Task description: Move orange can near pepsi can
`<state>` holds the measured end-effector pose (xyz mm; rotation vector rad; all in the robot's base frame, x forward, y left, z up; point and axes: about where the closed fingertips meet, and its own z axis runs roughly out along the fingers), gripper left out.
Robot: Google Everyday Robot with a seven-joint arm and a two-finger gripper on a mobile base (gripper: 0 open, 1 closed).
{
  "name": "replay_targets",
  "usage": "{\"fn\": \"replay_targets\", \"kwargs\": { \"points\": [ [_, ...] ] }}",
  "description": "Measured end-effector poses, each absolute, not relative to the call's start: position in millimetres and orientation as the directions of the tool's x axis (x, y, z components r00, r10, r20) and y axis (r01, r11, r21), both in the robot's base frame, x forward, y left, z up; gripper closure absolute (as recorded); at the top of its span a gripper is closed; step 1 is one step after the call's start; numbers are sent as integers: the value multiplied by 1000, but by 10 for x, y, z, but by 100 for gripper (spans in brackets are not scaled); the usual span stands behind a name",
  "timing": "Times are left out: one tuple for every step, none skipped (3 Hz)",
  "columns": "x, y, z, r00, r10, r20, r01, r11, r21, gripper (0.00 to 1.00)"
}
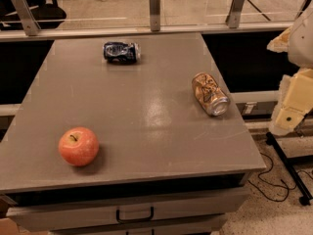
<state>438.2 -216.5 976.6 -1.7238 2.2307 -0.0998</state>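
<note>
The orange can (210,93) lies on its side on the right part of the grey table (146,116), silver top facing the front right. The pepsi can (121,51), dark blue and dented, lies on its side near the table's far edge, well to the left of and behind the orange can. My gripper (294,104) shows as cream-coloured parts at the right edge of the view, off the table and to the right of the orange can, touching nothing.
A red-orange apple (78,146) sits at the front left of the table. Drawers with a dark handle (134,214) are below the front edge. A glass railing (154,9) runs behind. A black stand leg and cables (288,173) lie on the floor at right.
</note>
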Motion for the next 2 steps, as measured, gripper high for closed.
{"fn": "replay_targets", "kwargs": {
  "points": [
    [4411,-2173,9763,-224,-951,-214,-925,276,-260,0],
    [4623,-2173,9591,-267,-933,-243,-911,326,-251,0]
  ]
}}
